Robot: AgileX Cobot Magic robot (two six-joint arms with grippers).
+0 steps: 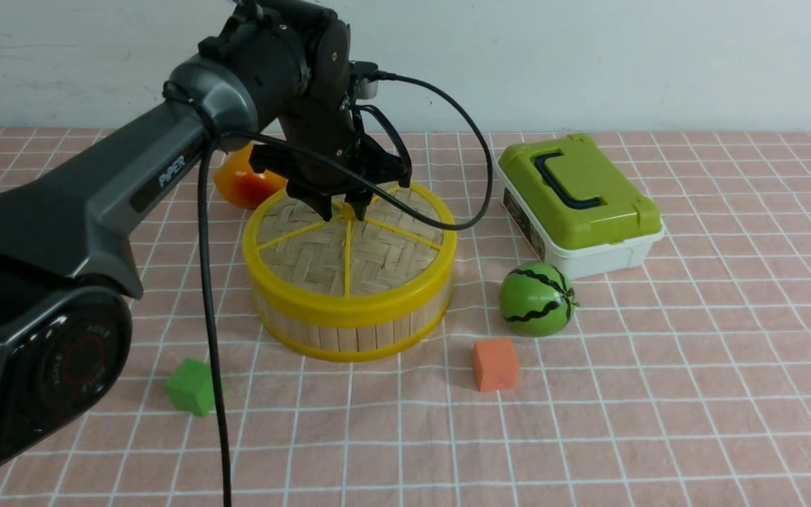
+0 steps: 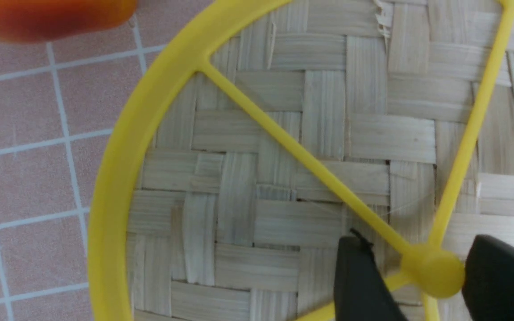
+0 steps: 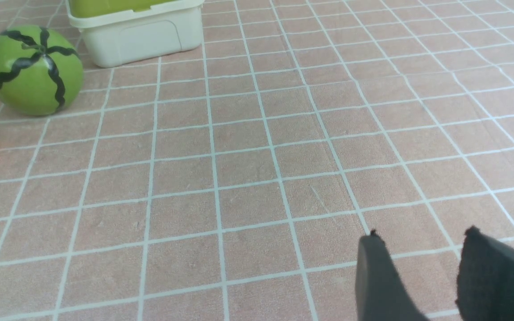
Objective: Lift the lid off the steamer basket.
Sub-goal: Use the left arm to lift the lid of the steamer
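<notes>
In the front view, the left claw (image 1: 341,208) is held low over the middle of the lid (image 1: 321,257). The lid is seen right under the claw, lying flat on top of the steamer basket (image 1: 349,332), which is set on the table (image 1: 659,394). An orange and yellow toy fruit (image 1: 242,186) is seen just behind the claw, a bit to its left. A white box with a green top (image 1: 578,204) is placed well to the right of the claw. A green ball with black wavy lines (image 1: 537,298), an orange block (image 1: 495,364) and a green block (image 1: 192,386) are laid nearer the robot than the claw.

In the left wrist view, the two black fingers (image 2: 359,285) are seen one on each side of the small yellow knob (image 2: 433,273) of the lid. The claw is opened a little. One finger is right at the knob's edge, and a thin gap is left by the other, so the knob is not squeezed.

In the right wrist view, the right claw (image 3: 423,232) is held apart over the table, and nothing is gripped in it. The green ball and the white box are seen far from it.
</notes>
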